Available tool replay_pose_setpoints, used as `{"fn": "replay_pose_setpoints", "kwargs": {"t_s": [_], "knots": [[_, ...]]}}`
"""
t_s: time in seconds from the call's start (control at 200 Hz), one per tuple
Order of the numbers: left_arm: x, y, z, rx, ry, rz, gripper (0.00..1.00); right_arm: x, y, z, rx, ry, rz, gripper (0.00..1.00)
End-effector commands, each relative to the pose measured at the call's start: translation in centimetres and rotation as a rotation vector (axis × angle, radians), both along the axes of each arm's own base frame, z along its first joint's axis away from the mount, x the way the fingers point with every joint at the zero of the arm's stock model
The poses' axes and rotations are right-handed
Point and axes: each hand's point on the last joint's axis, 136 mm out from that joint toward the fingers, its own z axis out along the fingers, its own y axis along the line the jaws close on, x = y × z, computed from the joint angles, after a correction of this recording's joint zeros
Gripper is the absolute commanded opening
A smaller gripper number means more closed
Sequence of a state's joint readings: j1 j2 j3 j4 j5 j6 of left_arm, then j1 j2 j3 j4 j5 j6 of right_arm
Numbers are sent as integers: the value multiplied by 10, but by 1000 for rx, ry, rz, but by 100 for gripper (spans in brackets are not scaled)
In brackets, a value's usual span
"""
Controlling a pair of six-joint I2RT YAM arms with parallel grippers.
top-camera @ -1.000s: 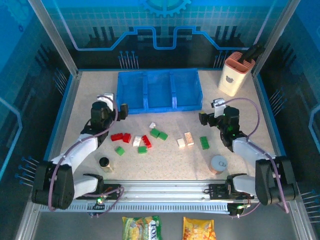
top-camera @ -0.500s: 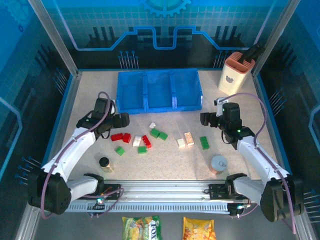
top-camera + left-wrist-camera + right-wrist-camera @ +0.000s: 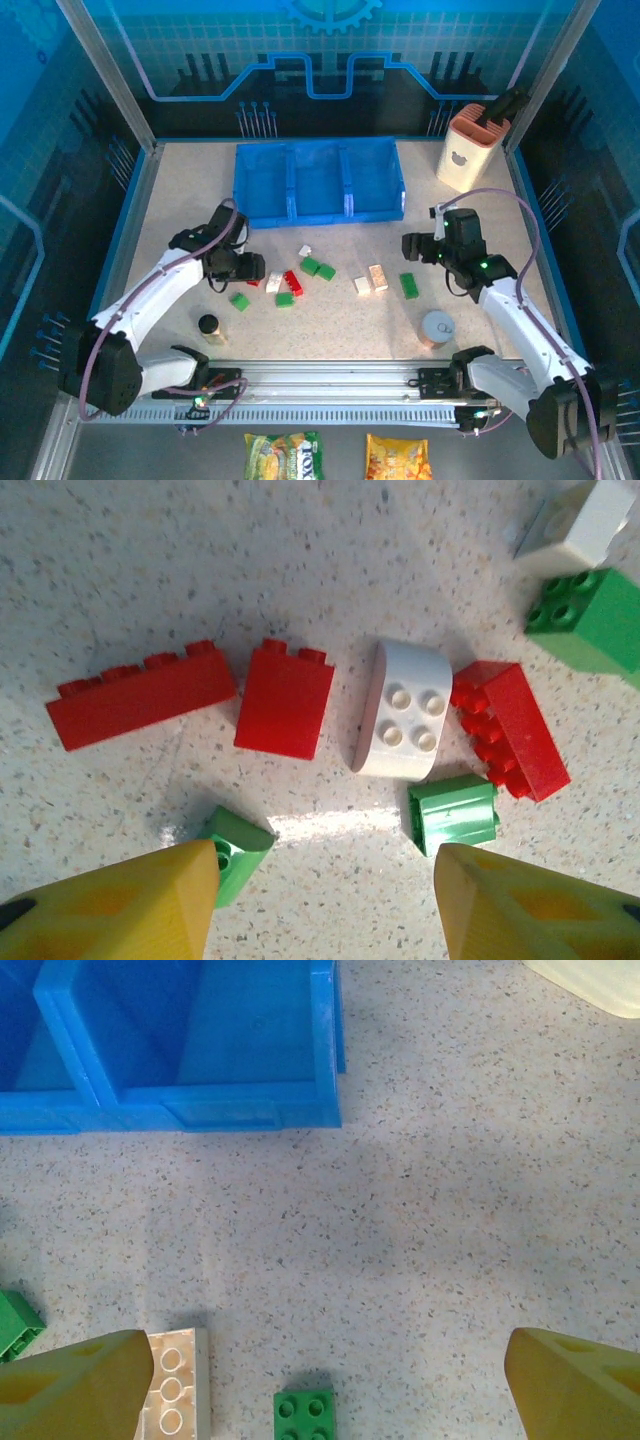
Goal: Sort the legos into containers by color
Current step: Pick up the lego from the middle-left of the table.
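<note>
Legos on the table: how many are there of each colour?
Red legos: 3
Green legos: 5
White legos: 4
Total: 12

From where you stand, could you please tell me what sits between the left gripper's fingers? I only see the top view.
Observer: In the left wrist view, the left gripper is open over bare table, gripping nothing.
Operator: What is nearest it?
Observer: A tilted green brick beside one fingertip; a green cube just beyond the other.
Operator: And the other arm?
Observer: The right gripper is open; a studs-up green brick lies between its fingers.
</note>
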State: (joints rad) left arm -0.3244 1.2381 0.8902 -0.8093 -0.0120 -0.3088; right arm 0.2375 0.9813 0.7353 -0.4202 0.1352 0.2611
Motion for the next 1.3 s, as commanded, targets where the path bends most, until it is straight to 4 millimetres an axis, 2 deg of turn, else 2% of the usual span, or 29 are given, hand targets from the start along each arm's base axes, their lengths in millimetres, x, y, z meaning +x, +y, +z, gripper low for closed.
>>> {"fn": "replay_pose_setpoints", "kwargs": {"t_s": [0.0,0.375,0.44,0.695,1.291], "knots": [[-4,0,-6,32,42,2,60,-5,-2,12,-5,-2,-21,92],[4,5,-38,118,114,-26,60,-13,-5,15,11,1,-45,92],[7,3,-41,118,124,-27,62,-14,-5,16,13,2,-43,92],[19,0,-51,134,133,-32,62,-16,-4,20,17,-5,-38,91],[35,1,-61,175,139,-42,47,-23,-3,35,27,-18,-23,90]]}}
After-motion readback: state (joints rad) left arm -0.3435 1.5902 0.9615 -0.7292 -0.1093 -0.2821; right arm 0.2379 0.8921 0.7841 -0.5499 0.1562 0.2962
